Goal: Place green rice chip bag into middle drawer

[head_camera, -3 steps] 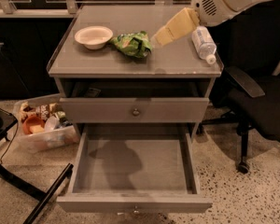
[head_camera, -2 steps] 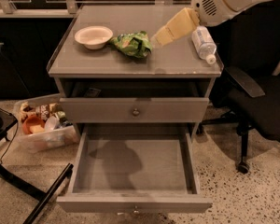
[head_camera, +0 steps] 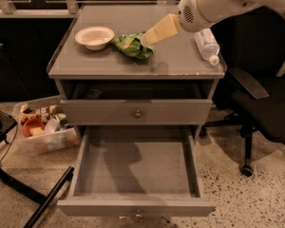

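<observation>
Hand (head_camera: 147, 38), pale yellow and slanting down from the white arm (head_camera: 213, 1), has its tip at the right edge of the bag (head_camera: 127, 45) on the desk (head_camera: 180, 66), its grip impossible to tell, with a bowl (head_camera: 95, 36) left, a bottle (head_camera: 206, 44) right, and the drawer (head_camera: 133, 206) pulled open below.

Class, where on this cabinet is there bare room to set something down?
Bare: the middle drawer floor; the tabletop's front strip; the stretch between green rice chip bag and water bottle. Crowded: left-centre, where bowl, bag and gripper cluster.
</observation>
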Robot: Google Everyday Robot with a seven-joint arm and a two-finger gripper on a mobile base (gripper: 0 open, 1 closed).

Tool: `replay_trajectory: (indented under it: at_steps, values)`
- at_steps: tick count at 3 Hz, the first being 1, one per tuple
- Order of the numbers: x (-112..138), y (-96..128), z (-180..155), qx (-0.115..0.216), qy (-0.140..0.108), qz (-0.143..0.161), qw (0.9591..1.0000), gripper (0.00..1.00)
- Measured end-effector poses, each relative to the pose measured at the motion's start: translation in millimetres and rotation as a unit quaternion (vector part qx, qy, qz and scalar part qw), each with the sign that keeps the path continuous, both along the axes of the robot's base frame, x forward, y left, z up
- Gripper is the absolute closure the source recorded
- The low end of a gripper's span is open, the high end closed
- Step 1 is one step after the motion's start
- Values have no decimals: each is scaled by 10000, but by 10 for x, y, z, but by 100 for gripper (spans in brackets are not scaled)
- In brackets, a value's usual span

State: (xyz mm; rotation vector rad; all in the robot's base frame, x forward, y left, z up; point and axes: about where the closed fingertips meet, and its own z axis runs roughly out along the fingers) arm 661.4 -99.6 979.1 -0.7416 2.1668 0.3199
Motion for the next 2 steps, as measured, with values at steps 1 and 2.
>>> replay_trajectory:
  at_steps: [1, 2]
  values:
    - [424, 159, -143, 354, -4, -346, 9988, 0]
    - [730, 328, -253, 623, 4, -702, 9956, 0]
